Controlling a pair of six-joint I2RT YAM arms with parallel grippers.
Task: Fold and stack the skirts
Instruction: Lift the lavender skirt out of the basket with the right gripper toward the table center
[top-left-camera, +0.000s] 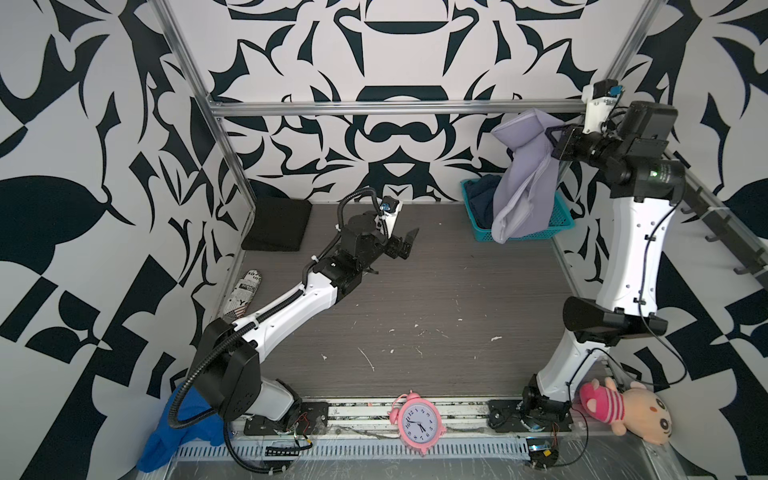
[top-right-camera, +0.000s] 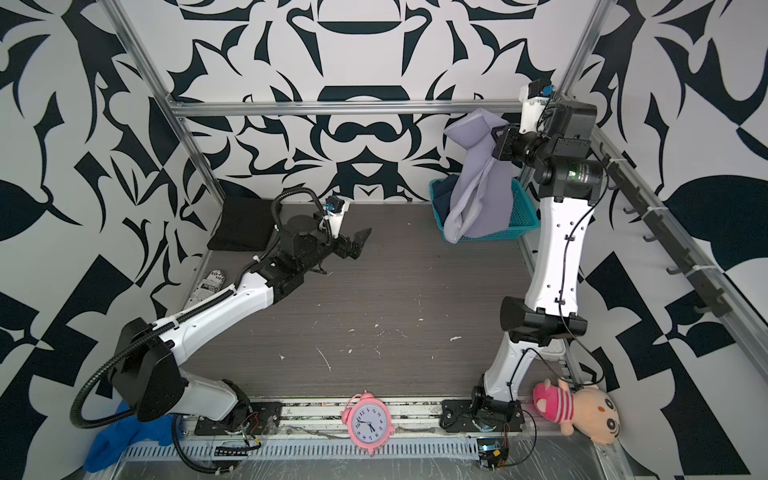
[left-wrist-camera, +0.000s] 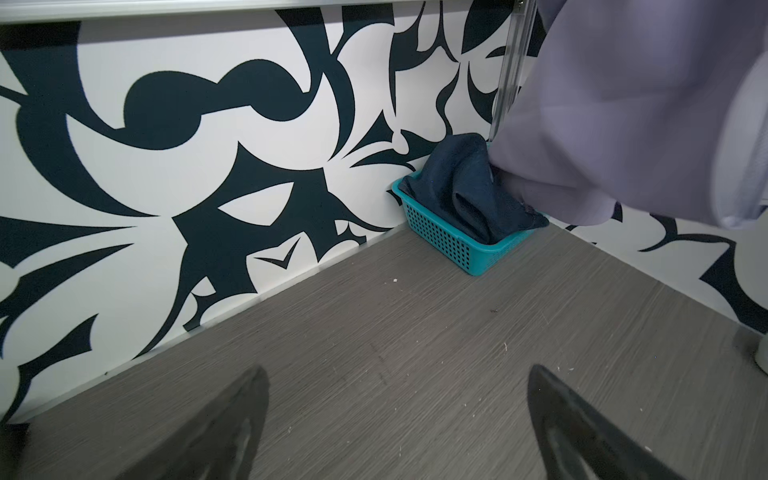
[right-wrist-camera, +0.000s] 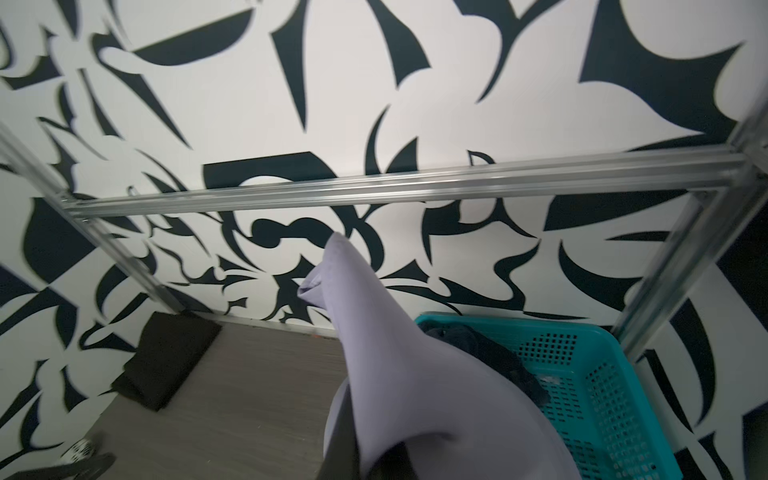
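Above the basket (top-left-camera: 559, 220), right arm (top-left-camera: 631, 257) stands upright, pincer (top-left-camera: 547, 137) gripping lavender skirt (top-left-camera: 519, 195)

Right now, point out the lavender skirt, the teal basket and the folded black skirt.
lavender skirt (top-left-camera: 527, 185), in a top view, middle of the hanging cloth
teal basket (left-wrist-camera: 440, 233), left wrist view, perforated side wall
folded black skirt (top-left-camera: 277, 223), in a top view, its centre

I see a pale lavender skirt (top-left-camera: 524, 174), a dark blue skirt (left-wrist-camera: 465, 191), a black skirt (top-left-camera: 277, 224) and a teal basket (left-wrist-camera: 440, 237). My surface (top-left-camera: 436, 299) is streaky grey. The walls (top-left-camera: 395, 54) show black-on-white swirls.
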